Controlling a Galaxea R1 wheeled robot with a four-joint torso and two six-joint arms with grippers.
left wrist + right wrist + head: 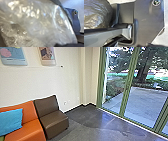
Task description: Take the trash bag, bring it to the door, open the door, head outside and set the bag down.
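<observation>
Probably light for its bulk, the soft, slippery trash bag [37,25] bulges near the left wrist, beside the robot's base [146,25], best gripped by a thick gathered fold (thin film tears), though either claw's hold I cannot tell, with green-framed glass [128,84] beyond.

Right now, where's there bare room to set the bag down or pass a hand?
Floor between the brown seat and green-framed glass; paving beyond that glass. Crowded: the orange seat, partly covered by the blue cushion. The right wrist view shows the bag close by the robot's dark plate; likely tight for a hand.
</observation>
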